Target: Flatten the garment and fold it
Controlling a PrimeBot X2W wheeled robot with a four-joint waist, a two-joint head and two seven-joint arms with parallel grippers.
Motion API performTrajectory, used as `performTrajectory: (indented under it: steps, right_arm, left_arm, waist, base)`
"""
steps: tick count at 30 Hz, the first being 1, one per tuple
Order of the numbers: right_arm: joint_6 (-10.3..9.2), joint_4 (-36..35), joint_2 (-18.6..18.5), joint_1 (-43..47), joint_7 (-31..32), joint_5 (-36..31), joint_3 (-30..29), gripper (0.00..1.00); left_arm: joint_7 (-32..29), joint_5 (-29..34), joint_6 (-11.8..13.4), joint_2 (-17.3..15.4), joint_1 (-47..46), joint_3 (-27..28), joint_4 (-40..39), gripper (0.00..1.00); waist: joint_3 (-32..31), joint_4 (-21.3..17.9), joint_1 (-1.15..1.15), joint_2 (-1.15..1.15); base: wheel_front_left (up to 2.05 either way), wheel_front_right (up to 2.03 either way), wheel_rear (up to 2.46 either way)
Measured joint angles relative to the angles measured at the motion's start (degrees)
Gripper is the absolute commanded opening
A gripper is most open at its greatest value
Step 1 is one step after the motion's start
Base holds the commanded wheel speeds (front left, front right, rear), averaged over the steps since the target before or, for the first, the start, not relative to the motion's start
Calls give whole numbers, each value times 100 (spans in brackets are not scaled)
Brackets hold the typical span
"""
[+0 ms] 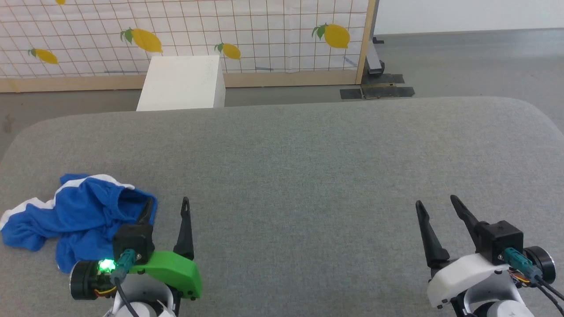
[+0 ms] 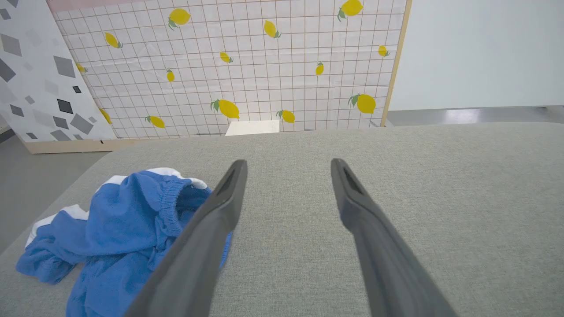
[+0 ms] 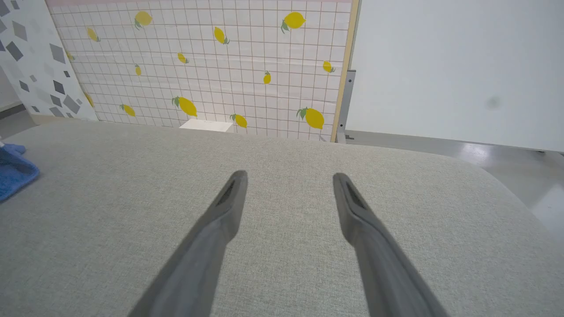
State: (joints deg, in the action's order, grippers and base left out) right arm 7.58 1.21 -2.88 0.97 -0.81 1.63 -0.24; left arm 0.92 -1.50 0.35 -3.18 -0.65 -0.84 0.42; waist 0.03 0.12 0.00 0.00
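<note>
Grey table (image 1: 308,176) holds crumpled garment (image 1: 79,215); white box (image 1: 180,83) beyond

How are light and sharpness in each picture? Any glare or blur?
Head view: even light, sharp, green lamp glowing behind the left gripper. Left wrist view: shorts sharp, fingers blurred near the lens. Right wrist view: glare on the floor.

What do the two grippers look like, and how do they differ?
Both have two long, dark, tapering fingers, a black block and a teal plug with a black cable. The left gripper wears a bright green shell with a lit green light beside it; the right gripper wears a white shell.
</note>
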Motion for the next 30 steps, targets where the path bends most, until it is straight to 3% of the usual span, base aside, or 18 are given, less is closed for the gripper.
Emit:
performTrajectory:
  steps: [13, 30]
  right_arm:
    - [0, 97, 0, 23, -158, 156, 0, 100]
    - [0, 267, 0, 58, -357, 311, 73, 100]
  left_arm:
    - [149, -60, 92, 0, 4, -27, 7, 100]
    - [350, -166, 209, 0, 154, -56, 52, 100]
  waist:
    - [4, 184, 0, 0]
    - [-10, 710, 0, 0]
  base:
    - [0, 0, 0]
    - [0, 0, 0]
